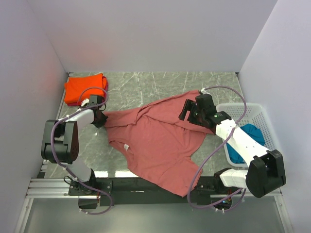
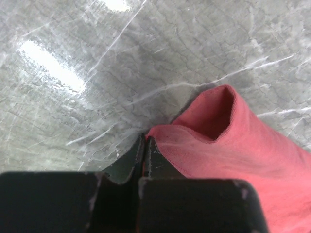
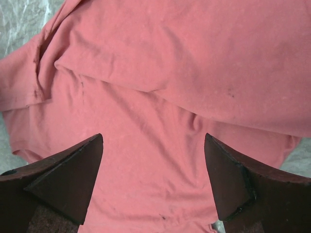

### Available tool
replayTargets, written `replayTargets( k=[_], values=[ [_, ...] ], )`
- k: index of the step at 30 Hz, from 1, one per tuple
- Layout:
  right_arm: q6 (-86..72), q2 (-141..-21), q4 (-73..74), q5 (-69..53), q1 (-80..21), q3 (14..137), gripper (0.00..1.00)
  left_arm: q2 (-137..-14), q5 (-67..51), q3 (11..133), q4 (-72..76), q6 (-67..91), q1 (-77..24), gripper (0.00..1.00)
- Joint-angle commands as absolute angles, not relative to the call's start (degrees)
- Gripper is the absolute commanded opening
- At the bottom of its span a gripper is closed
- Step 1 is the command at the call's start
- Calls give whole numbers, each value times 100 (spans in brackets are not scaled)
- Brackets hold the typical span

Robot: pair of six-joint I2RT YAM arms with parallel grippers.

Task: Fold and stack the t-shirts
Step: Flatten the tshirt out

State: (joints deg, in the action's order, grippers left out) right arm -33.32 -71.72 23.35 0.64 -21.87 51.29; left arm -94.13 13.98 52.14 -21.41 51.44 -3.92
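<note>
Dusty brick-red t-shirt (image 1: 155, 141) lies spread open and rumpled on the grey marbled worktop (image 1: 170, 82), stretching from my left fingers (image 1: 99, 118) across to my right fingers (image 1: 185, 112), with its lower end draped over the near edge of the worktop. My left fingers are pressed tight together, with only a hairline slit between them, and the hem of a sleeve runs right up to their tips; they seem to pinch that edge, though the bite itself is hidden. The sleeve's mouth gapes open just beyond the tips and to their right, while bare worktop fills everything to their left. My right fingers are spread wide apart and hold nothing. They hang over the shirt, and a long fold of cloth crosses just beyond the tips. An orange t-shirt (image 1: 85, 88) sits folded on the worktop beyond my left fingers, near the far left corner and apart from them, with a sliver of pink-red cloth showing along its edges. A white lattice basket (image 1: 243, 109) stands just to the right of my right fingers, and a teal-blue t-shirt (image 1: 252, 132) lies bundled inside it.
</note>
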Motion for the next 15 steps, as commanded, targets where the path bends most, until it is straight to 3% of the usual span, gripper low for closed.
replayTargets(
  k=[1, 7, 15],
  values=[
    [-3226, -7093, 2399, 263, -2136, 5159, 90, -9414, 1283, 5151, -2083, 5027, -369, 1],
    [-3077, -7137, 2435, 439, -2092, 5378, 90, -8702, 1652, 5194, -2250, 5177, -369, 1],
    [-3006, -8041, 2558, 958, -1759, 6626, 91, -7331, 2275, 5133, -2328, 5501, -369, 1]
  ],
)
